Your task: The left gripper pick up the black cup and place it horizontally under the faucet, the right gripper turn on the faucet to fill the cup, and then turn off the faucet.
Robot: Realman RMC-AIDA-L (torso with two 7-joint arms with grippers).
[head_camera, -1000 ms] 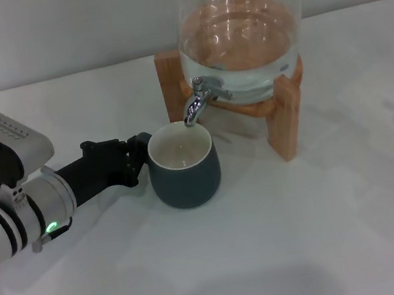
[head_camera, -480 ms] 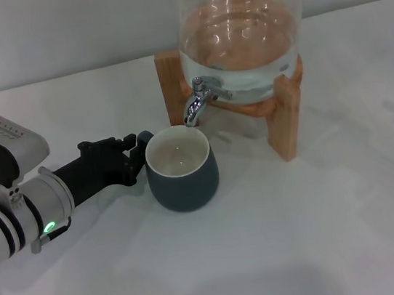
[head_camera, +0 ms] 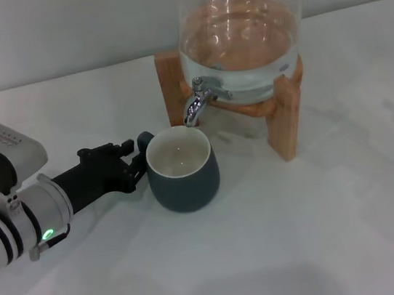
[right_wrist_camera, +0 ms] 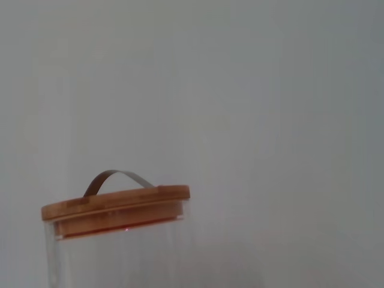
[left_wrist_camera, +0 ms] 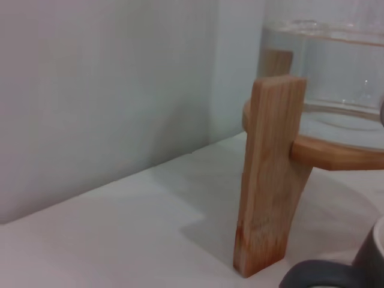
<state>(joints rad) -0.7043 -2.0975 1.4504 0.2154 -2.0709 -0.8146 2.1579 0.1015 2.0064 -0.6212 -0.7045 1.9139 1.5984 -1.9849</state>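
Observation:
The black cup [head_camera: 183,170] stands upright on the white table, its cream inside showing, right below the spout of the chrome faucet [head_camera: 198,100]. Its small handle [head_camera: 144,138] points toward my left gripper [head_camera: 131,162]. That gripper is open, just to the left of the handle and not holding it. The left wrist view shows the cup's handle [left_wrist_camera: 313,276] and a bit of its side [left_wrist_camera: 372,258]. The right gripper is out of view.
The faucet sits at the base of a clear glass jar [head_camera: 240,38] part full of water, on a wooden stand [head_camera: 284,117]. The stand's leg [left_wrist_camera: 270,174] is close in the left wrist view. The jar's wooden lid [right_wrist_camera: 114,207] shows in the right wrist view.
My left gripper has let go of the cup's handle and drawn back a little to the left. The cup stays under the faucet.

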